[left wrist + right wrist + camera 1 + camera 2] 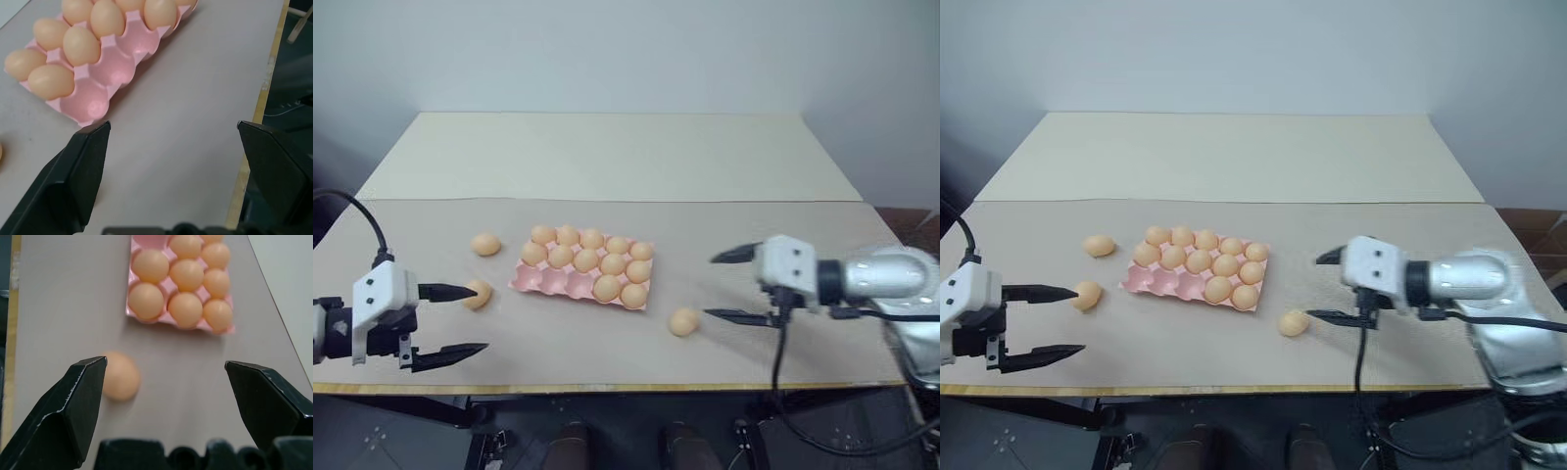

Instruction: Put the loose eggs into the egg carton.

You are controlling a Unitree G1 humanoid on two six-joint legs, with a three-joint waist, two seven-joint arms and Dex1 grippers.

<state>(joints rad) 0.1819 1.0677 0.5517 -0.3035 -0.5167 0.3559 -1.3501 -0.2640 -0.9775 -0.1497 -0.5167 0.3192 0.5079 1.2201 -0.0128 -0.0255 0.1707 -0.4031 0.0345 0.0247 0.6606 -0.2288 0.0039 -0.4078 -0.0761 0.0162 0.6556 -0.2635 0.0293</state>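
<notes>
Left eye view: a long table (607, 157) carried the work, its far part cream and its near part covered by a tan sheet. The egg carton (582, 269), a pink tray, lay flat near the middle of the tan sheet, turned slightly askew to the table edge. Twelve of its cups held eggs; three cups in the near row, on the robot's left side, stood empty, as the left wrist view confirmed.

The right gripper (736, 286) was held above the table to the right of the carton, its two black fingers spread wide and holding nothing. The left gripper (452, 323) was held near the table's left front edge, fingers likewise spread wide and empty.

Three loose eggs lay on the sheet. One egg (683, 321) lay off the carton's near right corner, just beside the right gripper's lower fingertip; contact could not be determined. In the right wrist view this egg (120, 376) appeared between the two fingers, next to one of them. A second egg (478, 294) lay left of the carton, at the tip of the left gripper's upper finger. A third egg (485, 244) lay farther back, left of the carton's far corner, apart from both grippers.
</notes>
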